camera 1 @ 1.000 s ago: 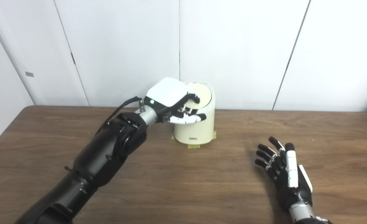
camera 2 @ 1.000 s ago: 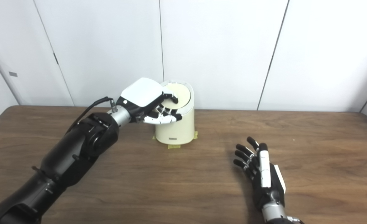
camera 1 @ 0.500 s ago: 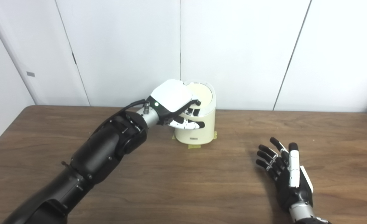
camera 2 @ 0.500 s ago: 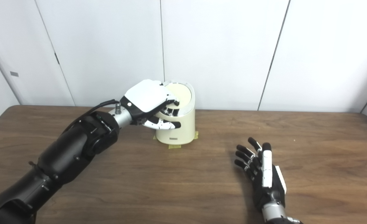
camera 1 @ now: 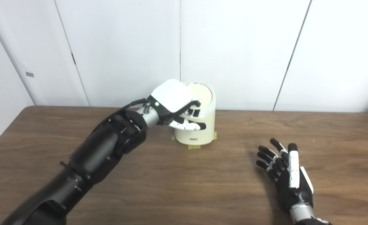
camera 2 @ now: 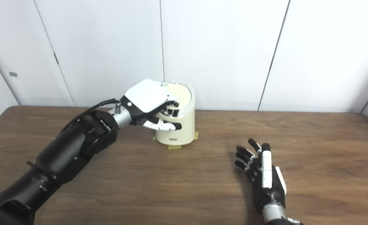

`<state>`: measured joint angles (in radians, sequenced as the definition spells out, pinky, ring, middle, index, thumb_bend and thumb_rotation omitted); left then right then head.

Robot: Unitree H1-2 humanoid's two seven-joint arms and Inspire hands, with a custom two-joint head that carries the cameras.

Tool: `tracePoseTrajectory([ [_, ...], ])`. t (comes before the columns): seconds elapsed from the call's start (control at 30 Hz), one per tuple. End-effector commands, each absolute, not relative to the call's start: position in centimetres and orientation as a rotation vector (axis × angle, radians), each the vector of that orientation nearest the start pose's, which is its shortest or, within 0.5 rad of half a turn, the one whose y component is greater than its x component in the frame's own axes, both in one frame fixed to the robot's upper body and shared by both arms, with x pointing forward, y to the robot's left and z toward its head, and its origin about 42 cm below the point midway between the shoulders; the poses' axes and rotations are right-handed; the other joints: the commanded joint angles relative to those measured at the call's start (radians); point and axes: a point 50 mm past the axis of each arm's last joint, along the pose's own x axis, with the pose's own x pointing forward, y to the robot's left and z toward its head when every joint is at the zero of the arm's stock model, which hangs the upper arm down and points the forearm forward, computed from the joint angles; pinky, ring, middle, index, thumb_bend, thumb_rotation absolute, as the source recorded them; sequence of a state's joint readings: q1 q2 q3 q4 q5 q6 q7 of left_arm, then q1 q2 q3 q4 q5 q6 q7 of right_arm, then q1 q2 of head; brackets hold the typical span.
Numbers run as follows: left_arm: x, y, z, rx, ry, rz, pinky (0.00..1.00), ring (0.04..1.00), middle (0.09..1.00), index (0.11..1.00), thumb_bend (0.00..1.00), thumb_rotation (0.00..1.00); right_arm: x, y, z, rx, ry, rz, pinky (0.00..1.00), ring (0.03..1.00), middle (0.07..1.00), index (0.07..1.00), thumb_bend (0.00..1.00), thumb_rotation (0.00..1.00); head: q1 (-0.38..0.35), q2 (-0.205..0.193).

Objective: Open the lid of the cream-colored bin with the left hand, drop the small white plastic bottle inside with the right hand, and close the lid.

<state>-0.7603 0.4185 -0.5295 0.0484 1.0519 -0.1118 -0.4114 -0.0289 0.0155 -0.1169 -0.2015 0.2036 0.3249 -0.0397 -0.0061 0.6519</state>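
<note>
Fingers (camera 1: 193, 110) of the left hand (camera 1: 174, 104) curl over the near left rim of the cream-colored bin (camera 1: 196, 131), their tips resting on or just at the edge of the lid (camera 1: 202, 95); the thumb (camera 1: 188, 125) reaches across the front of the bin's wall below the rim. Whether the hand actually grips the lid or only touches it cannot be told. The lid is a pale round disc set in the bin's slanted top, and it looks down or nearly down. The left arm (camera 1: 105, 153) comes in from the table's near left corner and runs diagonally up to the bin.

The bin stands upright near the far edge of the table (camera 1: 184, 190), about midway along it, with bits of yellow tape (camera 1: 193, 147) under its base.

The right hand (camera 2: 263, 176) lies well apart from the bin, toward the near right part of the table, its fingers spread and holding nothing, the edge of the hand turned up.

The small white plastic bottle shows in neither view.
</note>
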Motion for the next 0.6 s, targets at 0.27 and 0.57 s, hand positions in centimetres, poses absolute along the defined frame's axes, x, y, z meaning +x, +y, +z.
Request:
tracePoseTrajectory([
  [0.27,41.4,16.9,35.0,1.451,-0.678,-0.347,0.65,0.751,0.751,0.74,0.49,0.8,28.9,-23.6,14.7,0.185,0.059,-0.096,0.72,0.766,0.74,0.874,0.53,0.97,-0.005,0.006],
  [0.57,37.0,19.9,35.0,1.044,-0.677,-0.14,0.64,0.764,0.804,0.783,0.42,0.71,28.6,-23.9,15.5,0.204,0.004,-0.09,0.71,0.759,0.734,0.856,0.58,0.93,-0.011,0.009],
])
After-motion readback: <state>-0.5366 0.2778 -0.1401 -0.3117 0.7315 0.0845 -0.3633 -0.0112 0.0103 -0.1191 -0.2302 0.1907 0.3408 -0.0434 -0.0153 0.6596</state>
